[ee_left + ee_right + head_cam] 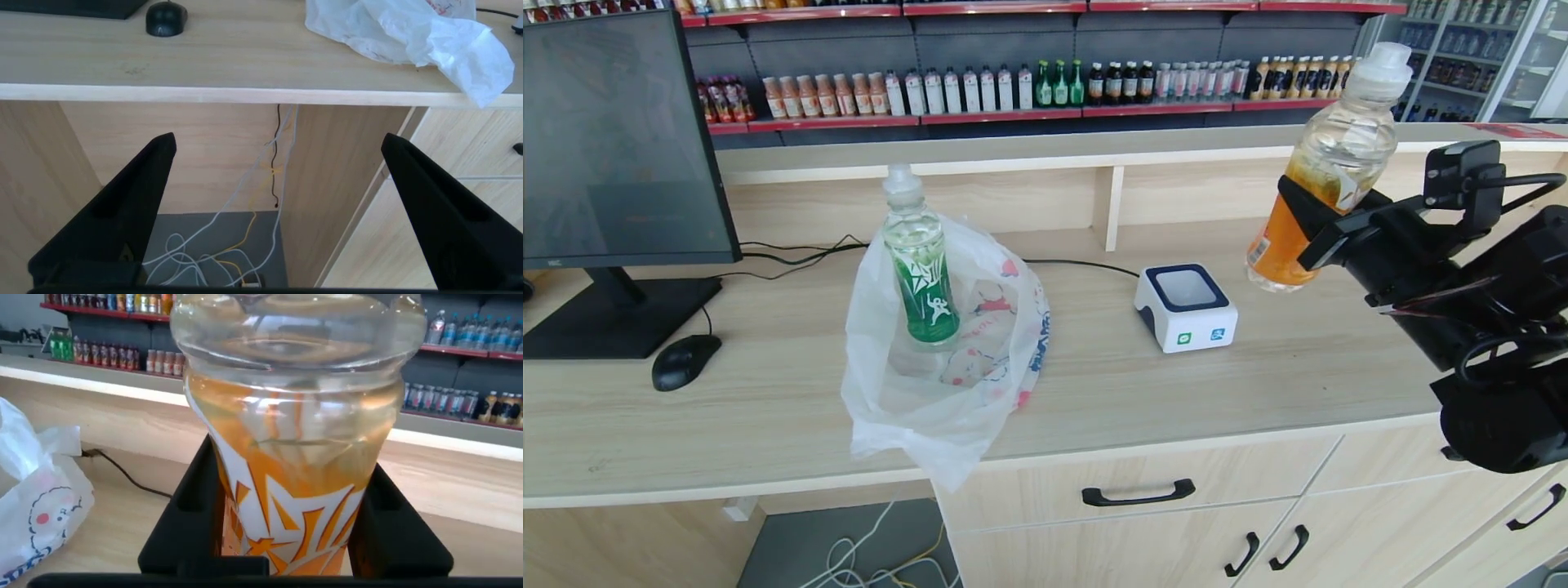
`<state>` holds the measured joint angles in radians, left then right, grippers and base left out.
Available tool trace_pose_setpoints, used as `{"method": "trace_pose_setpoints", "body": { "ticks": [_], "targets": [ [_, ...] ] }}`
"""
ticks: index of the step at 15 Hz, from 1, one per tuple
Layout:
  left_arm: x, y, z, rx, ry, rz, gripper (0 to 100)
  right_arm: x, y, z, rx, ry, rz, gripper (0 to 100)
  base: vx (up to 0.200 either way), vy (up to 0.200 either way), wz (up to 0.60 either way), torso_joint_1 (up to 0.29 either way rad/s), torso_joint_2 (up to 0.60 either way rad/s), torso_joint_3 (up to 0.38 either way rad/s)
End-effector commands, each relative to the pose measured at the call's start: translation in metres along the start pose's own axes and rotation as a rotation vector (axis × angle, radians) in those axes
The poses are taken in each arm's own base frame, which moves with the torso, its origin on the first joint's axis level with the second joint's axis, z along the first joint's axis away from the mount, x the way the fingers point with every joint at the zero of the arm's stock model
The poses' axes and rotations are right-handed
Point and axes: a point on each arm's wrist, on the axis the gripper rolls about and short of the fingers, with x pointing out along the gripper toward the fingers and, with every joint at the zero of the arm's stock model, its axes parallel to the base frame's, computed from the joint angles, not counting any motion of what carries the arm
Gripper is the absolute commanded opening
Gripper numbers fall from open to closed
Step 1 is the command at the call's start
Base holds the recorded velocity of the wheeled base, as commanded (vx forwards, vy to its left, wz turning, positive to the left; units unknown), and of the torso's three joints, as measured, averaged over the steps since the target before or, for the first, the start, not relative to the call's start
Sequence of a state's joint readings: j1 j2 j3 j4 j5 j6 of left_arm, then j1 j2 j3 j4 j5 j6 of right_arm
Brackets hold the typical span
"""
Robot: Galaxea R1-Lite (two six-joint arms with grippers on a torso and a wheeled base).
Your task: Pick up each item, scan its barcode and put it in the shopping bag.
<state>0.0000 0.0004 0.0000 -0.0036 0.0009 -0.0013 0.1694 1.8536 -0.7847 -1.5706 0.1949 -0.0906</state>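
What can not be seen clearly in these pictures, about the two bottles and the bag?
- The orange bottle: cap cut off by the right wrist view's edge; the right end effector covers part of its label.
- The green bottle: base veiled by the shopping bag, head view.
- The orange bottle's barcode: too small to read, head view.

Bright, even, diffuse light; only faint, soft shadows on the tabletop (768,425) beside the shopping bag (947,392). Dull reflections across the dark monitor (613,139). Highlights on the clear upper part of the orange bottle (294,433). Dimmer beneath the tabletop in the left wrist view. Slight bowing near the head view's edges.
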Motion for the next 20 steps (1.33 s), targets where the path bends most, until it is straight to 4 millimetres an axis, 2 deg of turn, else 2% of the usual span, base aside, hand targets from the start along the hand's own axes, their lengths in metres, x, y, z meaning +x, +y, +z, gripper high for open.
{"method": "trace_pose_setpoints", "body": {
  "ticks": [1, 11, 20],
  "targets": [
    [0.0, 0.0, 0.0001, 0.0, -0.001, 0.002, 100, -0.0019, -0.0009, 0.001, -0.001, 0.002, -0.002, 0, -0.2, 0.0, 0.0, 0.017, 0.0, 0.012],
    [0.0, 0.0, 0.0001, -0.002, -0.001, 0.002, 100, -0.0063, 0.0002, 0.0044, 0.002, 0.005, 0.0, 0, 0.0, 0.0, 0.0, 0.0, 0.0, 0.0],
    [0.0001, 0.0, 0.0001, -0.002, 0.0, 0.002, 100, -0.0027, -0.0007, 0.0061, -0.001, -0.01, -0.001, 0, 0.0, 0.0, 0.6, 0.001, 0.0, 0.002]
  ]
}}
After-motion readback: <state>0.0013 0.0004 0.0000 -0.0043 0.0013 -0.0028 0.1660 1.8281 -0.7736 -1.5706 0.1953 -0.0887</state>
